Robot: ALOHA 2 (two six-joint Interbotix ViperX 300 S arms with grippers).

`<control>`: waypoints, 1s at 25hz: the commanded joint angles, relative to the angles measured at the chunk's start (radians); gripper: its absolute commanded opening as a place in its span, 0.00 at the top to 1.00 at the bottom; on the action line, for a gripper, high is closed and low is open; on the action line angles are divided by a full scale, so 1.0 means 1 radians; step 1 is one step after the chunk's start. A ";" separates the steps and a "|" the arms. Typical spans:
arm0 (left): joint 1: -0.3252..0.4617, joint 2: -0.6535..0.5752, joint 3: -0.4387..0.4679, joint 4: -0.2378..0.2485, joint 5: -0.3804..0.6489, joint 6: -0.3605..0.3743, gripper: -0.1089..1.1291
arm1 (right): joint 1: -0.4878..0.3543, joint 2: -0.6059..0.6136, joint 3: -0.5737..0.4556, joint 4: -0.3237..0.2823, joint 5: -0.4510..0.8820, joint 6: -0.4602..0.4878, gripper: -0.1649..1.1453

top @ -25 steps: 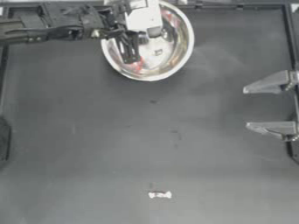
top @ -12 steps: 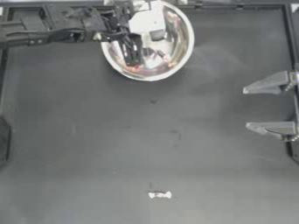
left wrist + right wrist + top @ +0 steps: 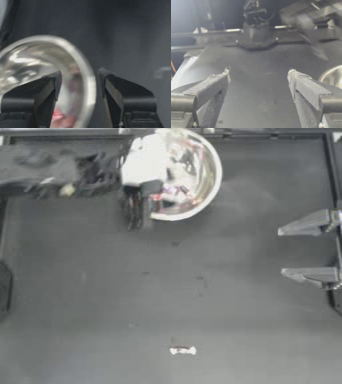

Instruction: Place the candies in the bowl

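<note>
Candies in twist wrappers: one white-silver candy [image 3: 182,350] lay near tabletop's front edge, light, crinkly, best pinched mid-body; others sat inside shiny round bowl [image 3: 200,193]. Left end effector [image 3: 137,210] open, empty at bowl's rim; right end effector [image 3: 304,249] open, parked at right edge.

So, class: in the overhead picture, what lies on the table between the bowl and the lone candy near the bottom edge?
Nothing. In the top view the stretch between the bowl and the lone candy is bare dark table.

The left arm reaches in along the far edge, its dark two-jaw left gripper [image 3: 79,82] pointing down with jaws parted. The right arm sits drawn back at its side, the grey right gripper [image 3: 308,248] spread wide, idle.
</note>
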State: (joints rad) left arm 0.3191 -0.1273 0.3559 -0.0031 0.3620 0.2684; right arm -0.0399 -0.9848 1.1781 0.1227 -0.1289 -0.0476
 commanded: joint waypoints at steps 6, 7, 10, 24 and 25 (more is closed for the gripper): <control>-0.124 -0.324 0.173 -0.091 -0.083 -0.023 0.24 | 0.000 0.003 -0.014 0.003 -0.002 -0.002 0.12; -0.132 -0.353 0.204 -0.104 -0.097 -0.029 0.24 | 0.000 0.003 -0.014 0.003 0.000 -0.002 0.12; -0.160 -0.448 0.305 -0.138 -0.140 -0.043 0.24 | 0.000 0.005 -0.023 0.006 0.006 -0.002 0.12; -0.307 -0.713 0.657 -0.233 -0.394 -0.046 0.24 | 0.000 0.052 -0.103 0.018 0.117 -0.002 0.12; -0.310 -0.718 0.663 -0.233 -0.400 -0.046 0.24 | 0.000 0.064 -0.120 0.020 0.135 -0.002 0.12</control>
State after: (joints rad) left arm 0.0169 -0.8360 1.0232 -0.2332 -0.0199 0.2224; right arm -0.0399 -0.9449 1.1029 0.1381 -0.0061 -0.0476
